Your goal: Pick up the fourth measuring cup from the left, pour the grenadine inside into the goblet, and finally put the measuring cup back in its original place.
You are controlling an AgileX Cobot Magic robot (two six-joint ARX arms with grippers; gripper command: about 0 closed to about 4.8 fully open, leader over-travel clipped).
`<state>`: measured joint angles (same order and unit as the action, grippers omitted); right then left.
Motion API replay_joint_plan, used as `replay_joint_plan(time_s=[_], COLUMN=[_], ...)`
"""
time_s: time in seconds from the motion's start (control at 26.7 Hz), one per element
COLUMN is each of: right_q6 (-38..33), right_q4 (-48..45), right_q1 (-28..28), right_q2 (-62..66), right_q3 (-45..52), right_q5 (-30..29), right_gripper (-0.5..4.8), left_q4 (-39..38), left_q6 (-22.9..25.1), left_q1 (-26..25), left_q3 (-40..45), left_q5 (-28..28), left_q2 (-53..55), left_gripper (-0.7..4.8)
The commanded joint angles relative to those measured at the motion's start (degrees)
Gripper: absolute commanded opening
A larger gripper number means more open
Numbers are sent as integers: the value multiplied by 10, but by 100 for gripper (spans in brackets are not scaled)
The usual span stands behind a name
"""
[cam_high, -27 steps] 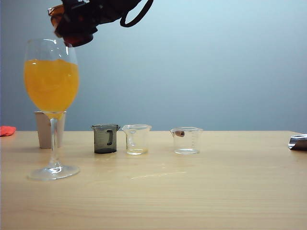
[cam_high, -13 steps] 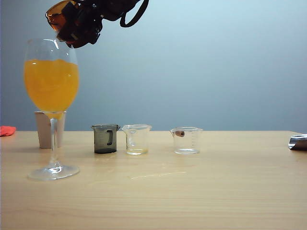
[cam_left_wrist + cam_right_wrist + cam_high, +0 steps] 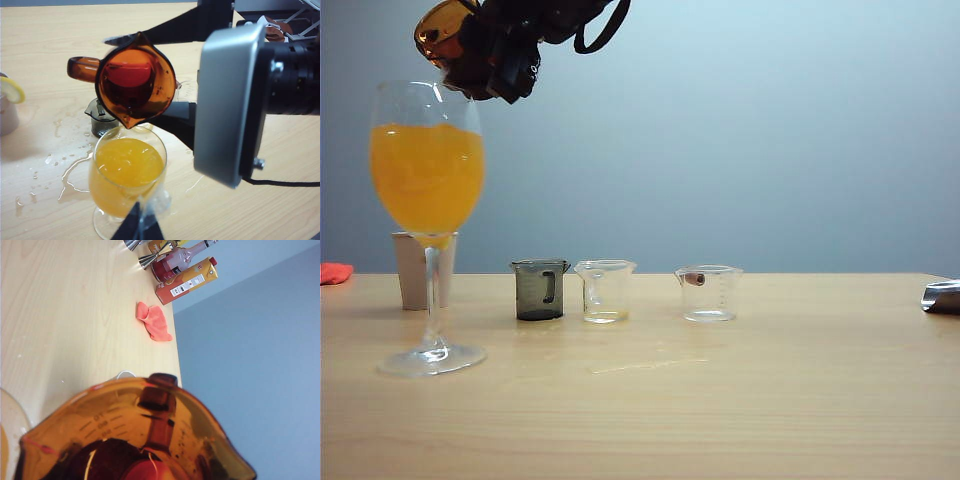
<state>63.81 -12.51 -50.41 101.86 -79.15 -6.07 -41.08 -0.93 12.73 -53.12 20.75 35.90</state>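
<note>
Poised over the glass: on the near part of the wooden surface (image 3: 720, 400), the goblet (image 3: 428, 180) stands upright on its foot, its bowl filled well over halfway with orange juice (image 3: 427, 175) that shows no red streak from the side. Directly above its rim, the right tool (image 3: 470, 60) grips the fourth measuring cup (image 3: 438, 28), an amber cup tipped hard over with its spout aimed down at the bowl. The jaws stand partway closed on the cup's body. From the left wrist view the cup's mouth faces the camera: the grenadine (image 3: 127, 80) sits as a red pool deep inside, and no stream can be seen leaving the spout.

The left tool (image 3: 137, 227) hangs well above the table, only its dark tips showing; whether it is open or closed cannot be told.

Further back, a smoky grey cup (image 3: 540, 290), a clear cup (image 3: 605, 291) and, past a gap, another clear cup (image 3: 708, 293) stand in a row; behind the goblet stem waits a beige cup (image 3: 412, 270).

The pour appears not to have started yet. The next move likely calls for more tilt, held steady over the bowl, then righting the cup and returning it to the gap in the row.
</note>
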Motion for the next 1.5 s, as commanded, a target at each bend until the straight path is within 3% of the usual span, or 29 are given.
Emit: replay_joint_plan(time_s=[0.04, 1.5], right_q6=[36, 176], right_q4=[-14, -19], right_q1=[-1, -15], right_q2=[-4, -4], right_q3=[-3, -3], right_q5=[0, 15], right_gripper=[-5, -5], left_q4=[4, -13], left_q6=[1, 1], left_q1=[0, 0], left_q3=[-2, -2], left_q5=[-2, -2], left_q2=[-1, -1], left_gripper=[-5, -5])
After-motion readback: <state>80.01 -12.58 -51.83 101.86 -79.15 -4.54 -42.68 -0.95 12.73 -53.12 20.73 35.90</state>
